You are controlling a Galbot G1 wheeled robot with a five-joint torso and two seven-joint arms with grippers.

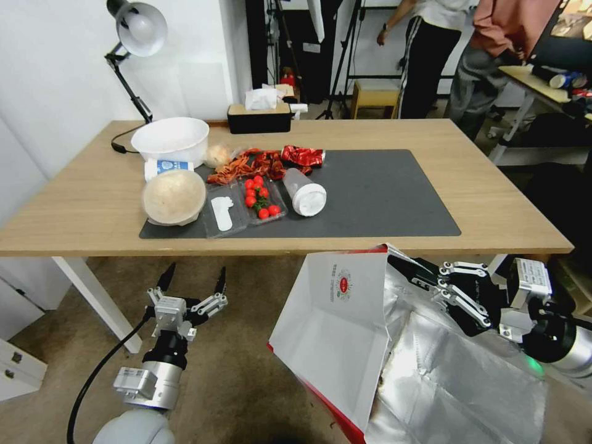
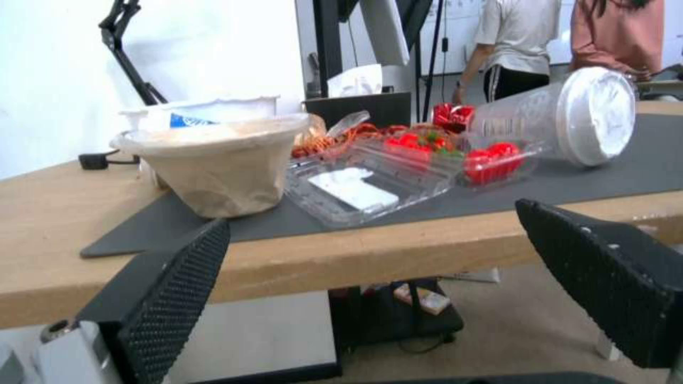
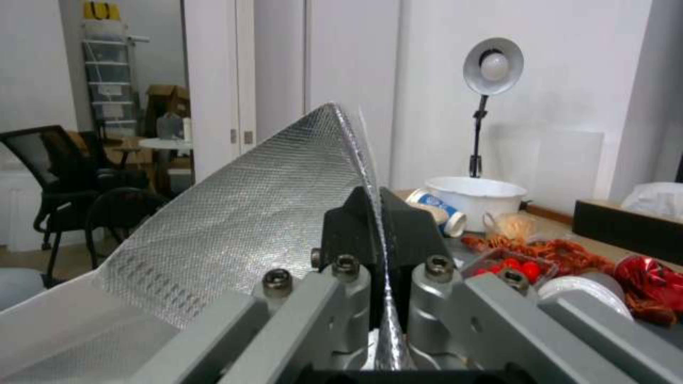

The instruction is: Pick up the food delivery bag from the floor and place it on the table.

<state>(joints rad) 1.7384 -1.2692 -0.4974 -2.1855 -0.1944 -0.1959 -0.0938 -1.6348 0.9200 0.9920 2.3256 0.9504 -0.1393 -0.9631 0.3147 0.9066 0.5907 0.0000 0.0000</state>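
- Head view: the right gripper (image 1: pixel 414 269) sits at about 4 o'clock, its fingers pinched shut on the upper rim of the food delivery bag (image 1: pixel 345 320). That rim grip lets the bag hang open below, its foil lining facing up and its white panel with the red logo turned toward me. The bag appears lifted off the floor (image 1: pixel 246 370), its top corner roughly level with the table's near edge; I judge it not yet high enough to clear that edge.
- The left gripper (image 1: pixel 193 279) waits at 7 o'clock below the table edge, fingers spread wide and holding nothing.
- The dark mat (image 1: pixel 382 197) is crowded on its left half: a covered paper bowl (image 1: pixel 173 197), a clear tray of tomatoes (image 1: pixel 259 197), a cup on its side (image 1: pixel 304 192) and a red wrapper (image 1: pixel 302 155). The mat's right half, at 1 o'clock, is the open landing spot; the cup is the nearest thing to get knocked.
- Left wrist view: the two black fingertips (image 2: pixel 171 282) stand far apart with nothing between, aimed at the table edge. Beyond them lie the paper bowl (image 2: pixel 213 160), the tray (image 2: pixel 398 170) and the cup (image 2: pixel 569 122).
- Right wrist view: the fingers (image 3: pixel 349 224) are clamped on a thin fold of the bag's foil edge (image 3: pixel 235 229), which rises between them. Behind stand a lamp (image 3: pixel 491 64) and the white bowl (image 3: pixel 473 194).
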